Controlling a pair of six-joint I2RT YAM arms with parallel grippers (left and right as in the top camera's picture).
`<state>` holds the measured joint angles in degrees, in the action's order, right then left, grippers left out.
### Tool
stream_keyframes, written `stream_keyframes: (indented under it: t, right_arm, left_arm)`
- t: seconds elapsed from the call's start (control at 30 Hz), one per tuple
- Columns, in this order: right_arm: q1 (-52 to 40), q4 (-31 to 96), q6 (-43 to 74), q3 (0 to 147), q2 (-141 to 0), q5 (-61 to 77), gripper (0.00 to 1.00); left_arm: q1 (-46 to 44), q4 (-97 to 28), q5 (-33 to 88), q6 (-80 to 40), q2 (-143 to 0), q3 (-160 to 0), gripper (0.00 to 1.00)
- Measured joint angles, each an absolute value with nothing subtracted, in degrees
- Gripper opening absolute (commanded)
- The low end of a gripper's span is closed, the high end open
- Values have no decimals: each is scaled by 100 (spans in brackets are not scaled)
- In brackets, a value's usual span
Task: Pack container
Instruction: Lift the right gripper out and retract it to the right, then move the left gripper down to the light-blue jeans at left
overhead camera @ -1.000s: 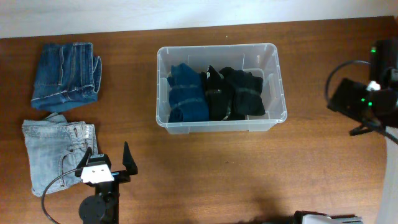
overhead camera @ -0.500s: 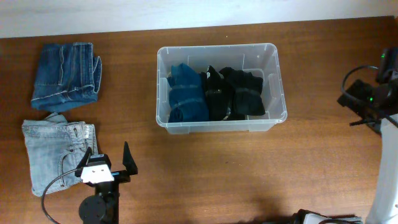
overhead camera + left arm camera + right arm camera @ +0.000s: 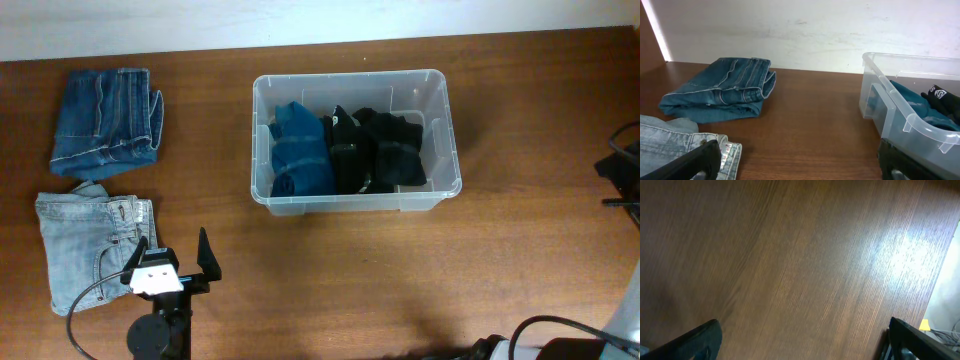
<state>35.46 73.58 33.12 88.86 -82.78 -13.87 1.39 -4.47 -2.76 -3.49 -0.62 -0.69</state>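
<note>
The clear container (image 3: 352,77) stands mid-table in the overhead view. It holds a folded blue garment (image 3: 300,152) on its left side and black garments (image 3: 382,150) beside it. My left gripper (image 3: 176,252) is open and empty, well above the table in front of the container's left, next to the light jeans. In the left wrist view its fingers (image 3: 800,167) frame bare wood, with the container (image 3: 920,129) to the right. My right gripper (image 3: 800,342) is open and empty over bare wood. Only part of the right arm (image 3: 626,168) shows at the right edge of the overhead view.
Folded dark blue jeans (image 3: 105,120) lie at the far left, also in the left wrist view (image 3: 722,90). Folded light blue jeans (image 3: 88,250) lie in front of them, their corner by my left finger (image 3: 675,142). A pale wall runs along the table's back edge.
My right arm has drawn away to the right, almost out of the overhead view. The left arm, the container and the jeans have not moved.
</note>
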Motion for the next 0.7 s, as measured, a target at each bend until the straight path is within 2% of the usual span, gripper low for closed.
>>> stream_keyframes:
  t: [0.7]
  right_arm:
    - [3546, 7358, 3323, 8886, -8359, -1385, 98]
  left_arm:
    - [139, -447, -276, -349, -62, -69, 99]
